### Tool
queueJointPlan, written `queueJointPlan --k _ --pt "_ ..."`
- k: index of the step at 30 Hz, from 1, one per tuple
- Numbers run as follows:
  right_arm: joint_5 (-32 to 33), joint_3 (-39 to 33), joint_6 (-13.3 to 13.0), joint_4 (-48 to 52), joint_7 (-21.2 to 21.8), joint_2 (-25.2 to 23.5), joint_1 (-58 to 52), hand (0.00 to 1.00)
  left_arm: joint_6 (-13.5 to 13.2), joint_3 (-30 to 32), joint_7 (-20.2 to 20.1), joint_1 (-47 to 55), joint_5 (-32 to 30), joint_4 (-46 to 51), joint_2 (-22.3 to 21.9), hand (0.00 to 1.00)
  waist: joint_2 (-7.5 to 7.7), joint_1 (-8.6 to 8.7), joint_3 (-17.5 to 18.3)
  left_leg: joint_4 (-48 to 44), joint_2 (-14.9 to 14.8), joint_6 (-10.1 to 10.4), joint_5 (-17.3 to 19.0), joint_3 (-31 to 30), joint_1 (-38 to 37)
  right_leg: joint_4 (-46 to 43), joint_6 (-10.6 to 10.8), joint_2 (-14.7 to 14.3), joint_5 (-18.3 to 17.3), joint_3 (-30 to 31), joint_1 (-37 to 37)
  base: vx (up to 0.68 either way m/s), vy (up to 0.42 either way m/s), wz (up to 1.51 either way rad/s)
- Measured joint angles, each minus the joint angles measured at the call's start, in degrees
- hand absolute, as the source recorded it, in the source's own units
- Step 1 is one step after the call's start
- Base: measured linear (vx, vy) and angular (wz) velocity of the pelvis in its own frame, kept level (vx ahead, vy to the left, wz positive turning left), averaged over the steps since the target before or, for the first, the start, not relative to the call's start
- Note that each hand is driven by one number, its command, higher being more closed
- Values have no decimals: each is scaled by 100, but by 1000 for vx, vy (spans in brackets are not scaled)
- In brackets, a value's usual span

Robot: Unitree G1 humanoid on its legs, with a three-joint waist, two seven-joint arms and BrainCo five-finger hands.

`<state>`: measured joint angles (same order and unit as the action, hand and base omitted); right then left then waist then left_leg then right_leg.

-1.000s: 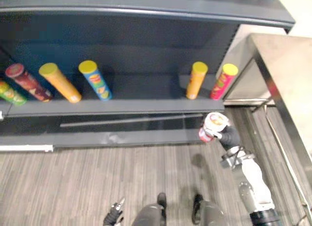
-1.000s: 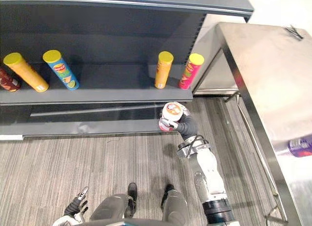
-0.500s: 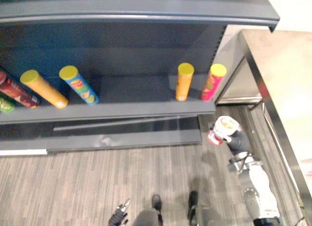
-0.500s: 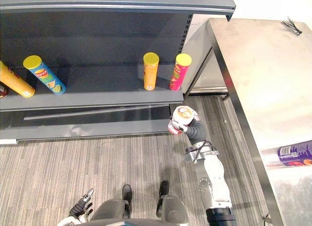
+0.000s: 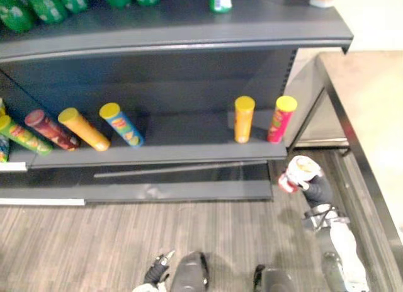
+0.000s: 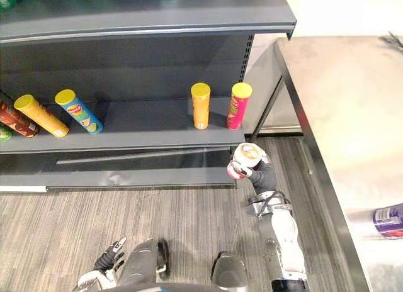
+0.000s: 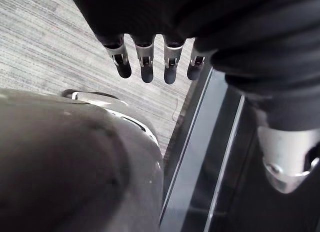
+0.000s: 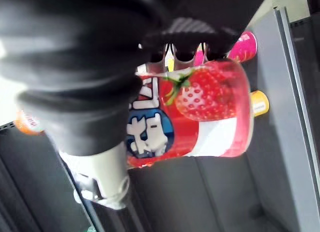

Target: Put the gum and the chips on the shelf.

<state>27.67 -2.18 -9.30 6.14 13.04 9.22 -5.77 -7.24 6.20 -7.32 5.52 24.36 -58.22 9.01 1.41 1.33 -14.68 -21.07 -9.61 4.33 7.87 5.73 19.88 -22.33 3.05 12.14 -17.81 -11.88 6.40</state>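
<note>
Left eye view, right hand (image 5: 317, 190) clasping a red gum tub (image 5: 298, 172) near the shelf (image 5: 157, 155) end, left hand (image 5: 156, 276) cut off low; right eye view, purple can (image 6: 388, 221) on the table (image 6: 334, 103), half out of frame; left wrist view, fingers (image 7: 145, 67) straight, apart; right wrist view, strawberry label, lettering unreadable

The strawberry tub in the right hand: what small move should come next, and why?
Probably carry the tub forward and a little to the left, over the edge of the shelf. The right hand grips it in front of the shelf's right end, not yet over the board. The pink can stands just ahead, and bare board lies left of the orange can.
</note>
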Motion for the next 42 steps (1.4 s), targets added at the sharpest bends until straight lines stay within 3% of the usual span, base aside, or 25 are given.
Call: queueJointPlan --k 2,4,5,6,7,9,10,12,13,14,16,17,19,21,23,24,25,26,27,33,42 --pt "0 38 0 -9 -3 1 108 100 6 -32 -7 59 26 -10 -4 0 -69 2 37 863 -166 264 -373 -183 -38 14 166 1 -82 128 -31 244 256 -34" --pt "0 30 0 -32 -4 59 258 100 10 -36 3 137 -2 -106 -33 0 -178 -14 94 1276 -291 360 -603 -168 -181 81 440 -2 -151 293 -191 404 460 -58" --pt "-2 38 2 -38 2 8 285 100 21 -20 22 195 -44 -177 9 0 -59 -72 130 1030 -213 483 -1061 -129 -237 201 637 129 -115 490 -312 410 424 -58" --pt "-4 41 11 -28 13 -113 222 100 18 -10 44 118 -46 -254 147 0 228 -121 233 689 25 354 -741 68 -157 462 773 372 41 633 -405 423 408 -43" --pt "-5 25 12 -18 16 -139 199 100 24 -17 42 65 -51 -281 210 0 302 -94 283 496 103 262 -624 152 -86 589 816 457 222 697 -443 417 380 -23" --pt "-17 32 97 -24 12 -143 235 100 27 -37 47 -80 -79 -277 204 0 294 -123 286 96 212 -67 -252 553 -122 577 637 636 1036 1140 -338 377 435 -44" --pt "-18 42 126 -25 12 -143 247 100 24 -47 51 -86 -87 -253 187 0 271 -140 294 83 212 -126 -216 679 -183 496 545 657 1290 1219 -252 332 442 -77" --pt "-20 95 149 -53 5 -142 370 100 15 -194 87 -71 -93 -199 135 0 113 -176 289 221 165 -303 -110 1129 -575 6 -13 711 2386 1178 187 281 422 -95" --pt "-20 113 148 -57 6 -142 408 100 15 -202 96 -65 -94 -202 114 0 73 -177 286 309 157 -380 -63 1236 -714 -189 -138 739 2528 1097 301 234 380 -86" --pt "-26 151 147 -92 4 -143 489 100 16 -224 118 -77 -110 -207 76 0 -17 -147 246 486 163 -466 -10 1398 -986 -658 -176 773 2426 896 490 231 355 -68" --pt "-40 215 147 -257 3 -141 582 100 -24 -233 150 -85 -192 -207 107 0 -35 -140 246 785 194 -471 -7 1560 -1357 -1086 -13 621 1914 582 724 187 243 -52" --pt "-47 261 147 -272 6 -139 591 100 -32 -248 150 -115 -220 -210 126 0 -47 -129 246 969 196 -471 -7 1583 -1506 -1035 42 448 1641 378 804 113 78 -26" --pt "-48 287 147 -273 10 -140 591 100 -23 -250 150 -195 -218 -225 127 0 -48 -112 246 1156 202 -471 -7 1582 -1560 -603 154 196 1422 196 948 132 40 -8" --pt "-49 288 148 -277 10 -132 591 100 -8 -262 149 -269 -218 -282 119 0 -48 -109 243 1196 240 -470 -7 1570 -1584 14 162 69 1428 201 987 110 -74 12" --pt "-50 320 148 -276 13 -123 591 100 9 -261 153 -288 -234 -349 68 0 18 -96 259 1121 305 -461 -2 1557 -1673 726 335 32 1610 357 876 91 -147 24" --pt "-51 328 147 -274 12 -121 588 100 4 -254 153 -291 -269 -346 87 0 59 -90 251 1055 360 -408 27 1536 -1716 938 312 56 2081 447 781 62 -161 27" --pt "-56 343 148 -281 11 -39 620 100 -5 -246 166 -300 -271 -388 1 0 -35 -99 220 1013 299 -241 135 1497 -1795 1004 404 2 1982 471 634 73 -208 9" --pt "-56 400 148 -282 11 62 675 100 -12 -243 189 -293 -269 -457 -100 0 -196 -155 218 981 160 -176 165 1467 -1782 1181 402 -147 1981 452 547 74 -248 -4" --pt "-56 445 147 -281 13 124 683 100 -8 -229 197 -291 -268 -491 -157 0 -261 -149 227 993 87 -119 169 1434 -1779 1357 400 -234 1979 427 452 51 -201 -11" --pt "-12 516 148 -281 104 154 429 100 29 14 191 -265 -203 -551 -298 0 -229 -147 251 1407 -186 270 19 1367 -2019 2084 250 -606 2026 174 -36 -36 -137 8" --pt "-14 684 161 -280 250 141 180 100 38 319 195 -107 -235 -512 -305 0 -207 -159 385 1937 -85 300 -305 1422 -2126 2712 217 -665 2398 213 -183 -23 -31 -1"
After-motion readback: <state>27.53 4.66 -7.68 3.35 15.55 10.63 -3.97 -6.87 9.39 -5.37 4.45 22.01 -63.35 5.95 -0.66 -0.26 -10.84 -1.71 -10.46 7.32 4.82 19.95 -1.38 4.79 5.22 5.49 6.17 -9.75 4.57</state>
